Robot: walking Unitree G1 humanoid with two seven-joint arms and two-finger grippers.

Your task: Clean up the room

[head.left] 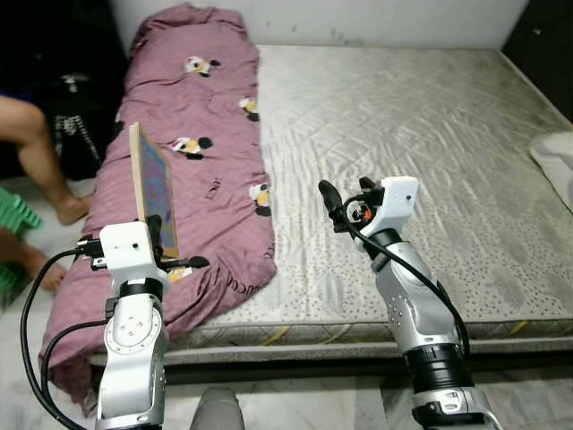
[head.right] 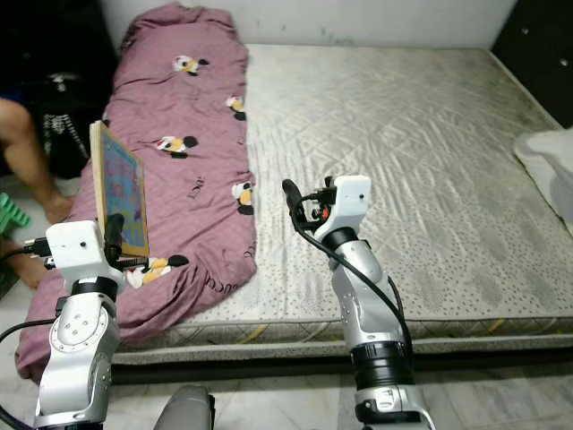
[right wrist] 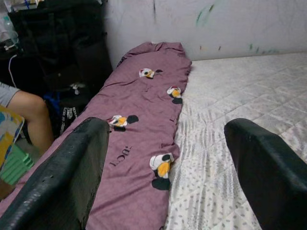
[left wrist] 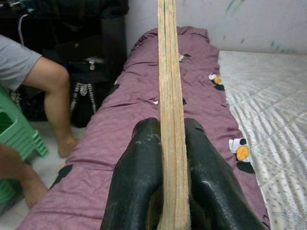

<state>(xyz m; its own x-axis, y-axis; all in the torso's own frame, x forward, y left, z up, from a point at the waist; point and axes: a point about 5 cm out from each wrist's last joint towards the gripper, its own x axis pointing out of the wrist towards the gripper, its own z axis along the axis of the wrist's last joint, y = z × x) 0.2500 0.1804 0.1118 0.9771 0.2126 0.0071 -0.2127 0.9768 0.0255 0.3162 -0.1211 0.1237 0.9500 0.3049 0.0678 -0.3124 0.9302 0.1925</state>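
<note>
Board (head.left: 154, 185), upright at 9 o'clock.
Left hand (left wrist: 165, 158) pinches its lower edge; stiff, light. Right hand (right wrist: 168, 172) wide open, empty.

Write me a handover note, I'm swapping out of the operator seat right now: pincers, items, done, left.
Left pincer: shut on the wooden board, held upright on edge over the purple blanket.
Right pincer: open, holding nothing, over the bare mattress.
Blanket lies along the mattress's left side; a person's legs are beside the bed there.
Done: board picked up.
Left: put the board away; blanket probably needs tidying.
</note>
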